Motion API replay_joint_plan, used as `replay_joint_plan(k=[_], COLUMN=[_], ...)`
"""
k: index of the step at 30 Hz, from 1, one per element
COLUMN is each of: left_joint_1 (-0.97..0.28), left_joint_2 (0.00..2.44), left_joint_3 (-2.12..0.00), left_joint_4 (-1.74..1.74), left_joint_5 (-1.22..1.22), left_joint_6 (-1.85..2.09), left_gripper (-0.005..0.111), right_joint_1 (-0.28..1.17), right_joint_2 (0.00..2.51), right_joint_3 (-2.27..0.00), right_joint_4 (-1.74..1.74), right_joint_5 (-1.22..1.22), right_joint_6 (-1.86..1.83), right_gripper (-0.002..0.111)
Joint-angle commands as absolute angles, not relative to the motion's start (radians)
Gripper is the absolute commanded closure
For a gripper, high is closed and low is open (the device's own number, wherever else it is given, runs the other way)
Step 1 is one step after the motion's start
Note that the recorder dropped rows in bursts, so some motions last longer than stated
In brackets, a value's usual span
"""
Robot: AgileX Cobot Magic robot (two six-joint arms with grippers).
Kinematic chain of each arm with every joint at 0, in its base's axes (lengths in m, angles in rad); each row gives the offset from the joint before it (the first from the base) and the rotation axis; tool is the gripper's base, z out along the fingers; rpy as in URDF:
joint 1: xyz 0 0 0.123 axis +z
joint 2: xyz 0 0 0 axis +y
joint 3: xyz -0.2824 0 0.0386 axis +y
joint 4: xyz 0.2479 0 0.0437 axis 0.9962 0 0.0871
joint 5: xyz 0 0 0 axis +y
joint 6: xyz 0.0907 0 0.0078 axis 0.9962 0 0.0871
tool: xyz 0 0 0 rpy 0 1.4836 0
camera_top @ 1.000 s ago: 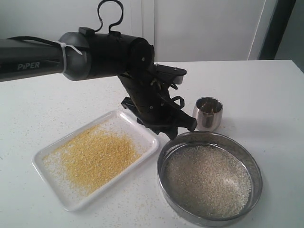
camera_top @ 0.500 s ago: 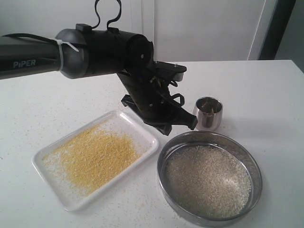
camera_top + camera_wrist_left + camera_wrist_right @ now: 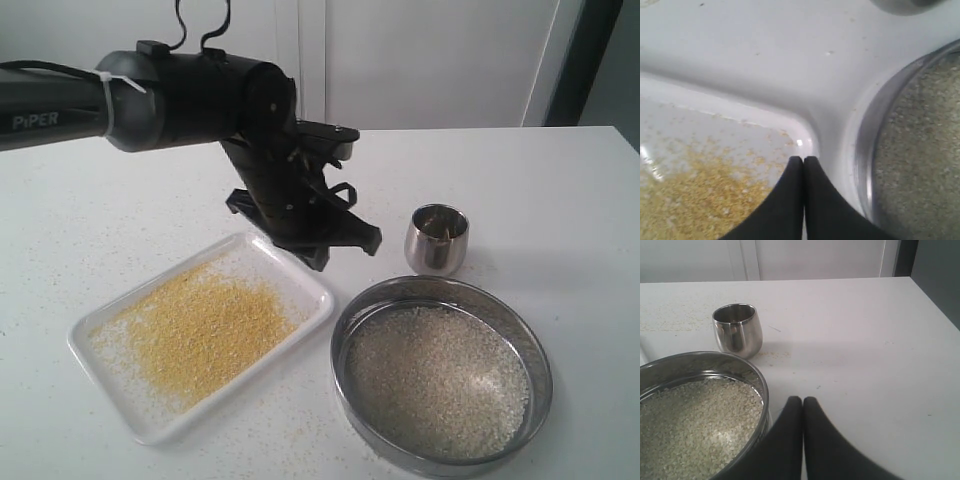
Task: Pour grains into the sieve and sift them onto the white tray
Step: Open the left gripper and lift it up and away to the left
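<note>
Here, round steel sieve (image 3: 440, 291), grains (image 3: 440, 385), white tray (image 3: 300, 285); left gripper (image 3: 803, 160), right gripper (image 3: 803, 400) closed, empty

Shiny steel sieve (image 3: 441, 375); glossy white tray (image 3: 300, 272); matt tabletop (image 3: 560, 200).

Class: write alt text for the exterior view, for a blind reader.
A black robot arm holds its shut left gripper above a white table, near a white tray of yellow grains and a round steel sieve of whitish grains. A small steel cup stands behind the sieve.

The white table (image 3: 560, 200) carries the white tray (image 3: 300, 290), the sieve (image 3: 440, 293) just beside it, and a steel cup (image 3: 437, 240) nearer the far edge.
</note>
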State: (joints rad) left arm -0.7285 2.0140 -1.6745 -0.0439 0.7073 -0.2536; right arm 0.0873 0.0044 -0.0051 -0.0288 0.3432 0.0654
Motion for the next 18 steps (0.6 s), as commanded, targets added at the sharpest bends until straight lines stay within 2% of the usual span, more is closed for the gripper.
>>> replay_joint_plan(k=[1, 18], left_joint_1=[-0.650, -0.339], left_joint_2=[2.001, 2.001], left_joint_3=[-1.677, -1.677], left_joint_4=[-0.044, -0.044], left_joint_5=[0.815, 1.043], left_joint_6=[-0.323, -0.353], left_gripper=[0.107, 0.107], right_joint_1=[0.082, 0.082], right_joint_2=[0.000, 0.000], right_joint_3=[0.000, 0.000], right_joint_4=[-0.031, -0.031], right_joint_5=[0.335, 0.335], right_joint_6=[0.065, 0.065], right_gripper=[0.108, 0.108])
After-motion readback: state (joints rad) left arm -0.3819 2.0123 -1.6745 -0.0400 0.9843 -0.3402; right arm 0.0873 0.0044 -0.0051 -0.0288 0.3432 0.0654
